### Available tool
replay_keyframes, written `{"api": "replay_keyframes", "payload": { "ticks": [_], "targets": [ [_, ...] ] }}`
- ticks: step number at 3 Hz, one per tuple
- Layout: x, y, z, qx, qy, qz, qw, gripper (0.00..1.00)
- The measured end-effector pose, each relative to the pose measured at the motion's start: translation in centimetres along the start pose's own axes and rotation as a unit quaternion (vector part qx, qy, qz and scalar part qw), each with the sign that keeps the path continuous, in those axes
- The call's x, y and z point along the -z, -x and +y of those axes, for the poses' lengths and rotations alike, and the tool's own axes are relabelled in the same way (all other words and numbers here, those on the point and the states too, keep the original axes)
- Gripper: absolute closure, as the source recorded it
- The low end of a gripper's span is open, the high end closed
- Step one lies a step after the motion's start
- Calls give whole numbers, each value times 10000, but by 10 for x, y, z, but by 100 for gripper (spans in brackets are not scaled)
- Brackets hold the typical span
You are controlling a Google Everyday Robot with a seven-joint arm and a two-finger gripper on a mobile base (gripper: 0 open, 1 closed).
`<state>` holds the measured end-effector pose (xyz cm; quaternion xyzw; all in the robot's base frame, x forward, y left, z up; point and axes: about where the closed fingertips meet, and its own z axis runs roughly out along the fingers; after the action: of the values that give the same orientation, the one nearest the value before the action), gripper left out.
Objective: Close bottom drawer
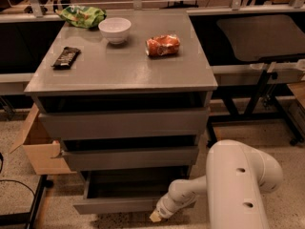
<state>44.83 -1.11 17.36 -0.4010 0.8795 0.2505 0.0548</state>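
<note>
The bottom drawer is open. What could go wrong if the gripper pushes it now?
The gripper sits just right of the middle of the bottom drawer, at its front, so an off-centre push may twist and jam it. It is low, by the panel's lower edge, and might slip underneath.

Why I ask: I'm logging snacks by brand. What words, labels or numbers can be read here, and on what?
No text is readable.
green bag: print too blurred.
orange can: print too blurred.
dark wrapped bar: print too blurred.
claw, low by the front of the open bottom drawer: no marking seen.
</note>
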Motion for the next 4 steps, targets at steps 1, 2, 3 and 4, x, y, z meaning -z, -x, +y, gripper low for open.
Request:
{"api": "replay_keyframes", "payload": {
  "ticks": [1,2,3,4],
  "targets": [
    [2,34,-37,398,-243,-616,9970,100],
    [2,36,-39,422,-252,-649,9967,100],
    [5,65,-59,668,-365,-970,9924,100],
    [14,117,-86,1107,-533,-1479,9813,100]
  ]
}}
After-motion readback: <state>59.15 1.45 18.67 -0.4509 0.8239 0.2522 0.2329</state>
